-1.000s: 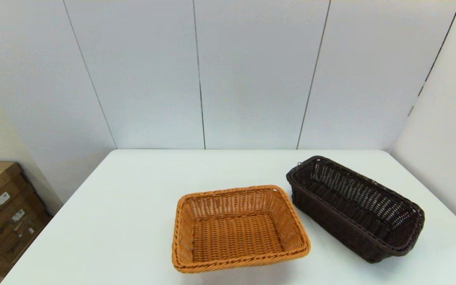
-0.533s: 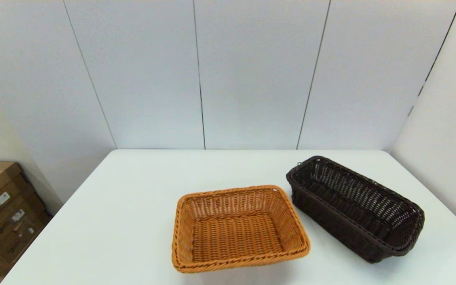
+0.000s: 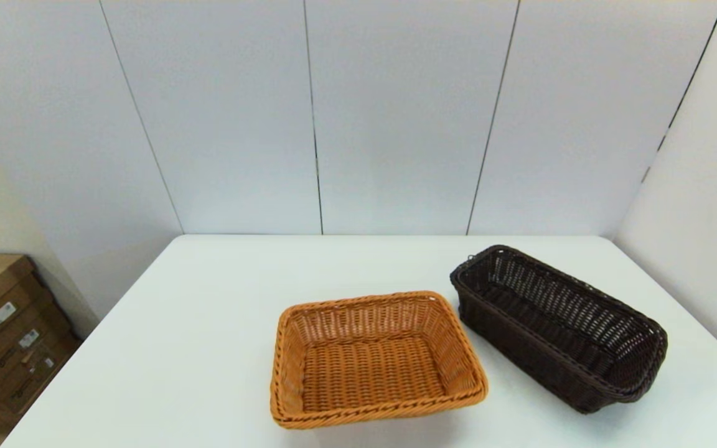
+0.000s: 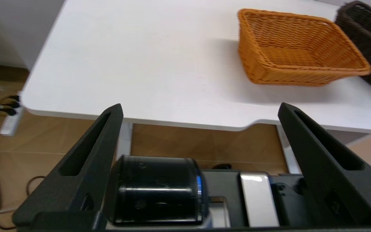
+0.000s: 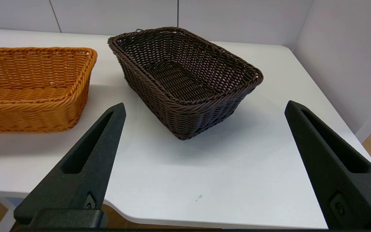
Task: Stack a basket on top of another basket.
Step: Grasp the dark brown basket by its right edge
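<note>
Neither basket has moved since the earlier frame. We see the dark brown basket [image 3: 559, 326] — deep, open-weave — on the white table [image 3: 196, 348] at our right, just beside the shallow orange basket [image 3: 374, 359] with its braided rim. Left gripper [image 4: 200, 108] and right gripper [image 5: 204, 108] hang before the table's near edge — spread wide, holding nothing. Labelled cardboard boxes [image 3: 7, 336] stand at left; their writing is unreadable.

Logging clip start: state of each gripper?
Left gripper: open, empty, before the table edge.
Right gripper: open, empty, short of the dark basket.
</note>
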`<move>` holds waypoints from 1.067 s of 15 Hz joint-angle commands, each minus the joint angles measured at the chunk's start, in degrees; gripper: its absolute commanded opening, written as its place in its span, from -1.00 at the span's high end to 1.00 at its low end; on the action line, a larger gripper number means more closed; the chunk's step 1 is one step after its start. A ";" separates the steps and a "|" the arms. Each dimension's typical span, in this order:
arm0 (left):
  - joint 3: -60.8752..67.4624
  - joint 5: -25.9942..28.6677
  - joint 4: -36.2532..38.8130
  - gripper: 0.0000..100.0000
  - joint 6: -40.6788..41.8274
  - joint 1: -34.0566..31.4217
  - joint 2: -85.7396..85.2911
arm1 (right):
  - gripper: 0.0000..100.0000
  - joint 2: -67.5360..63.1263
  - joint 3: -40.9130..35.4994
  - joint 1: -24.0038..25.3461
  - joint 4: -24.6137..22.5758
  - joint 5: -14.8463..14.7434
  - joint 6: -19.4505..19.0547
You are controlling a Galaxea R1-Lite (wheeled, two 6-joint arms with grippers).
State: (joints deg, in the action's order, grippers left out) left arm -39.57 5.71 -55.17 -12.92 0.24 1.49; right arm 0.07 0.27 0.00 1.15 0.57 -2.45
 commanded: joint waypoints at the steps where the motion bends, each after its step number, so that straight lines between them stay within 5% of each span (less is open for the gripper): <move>1: 3.10 -1.57 2.35 -1.00 1.41 0.02 -1.58 | -1.00 0.01 0.00 0.00 0.00 -0.05 -0.01; 7: 24.45 -7.38 34.52 -1.00 7.12 0.02 -1.58 | -1.00 0.01 0.00 0.00 0.00 0.04 0.08; 16: 35.53 -9.84 49.64 -1.00 13.45 0.02 -1.58 | -1.00 0.01 0.00 0.00 0.08 0.22 -0.10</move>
State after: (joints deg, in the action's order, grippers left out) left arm -4.84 -4.22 -5.58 0.62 0.27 0.05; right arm 0.07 0.27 0.00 1.16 0.79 -2.54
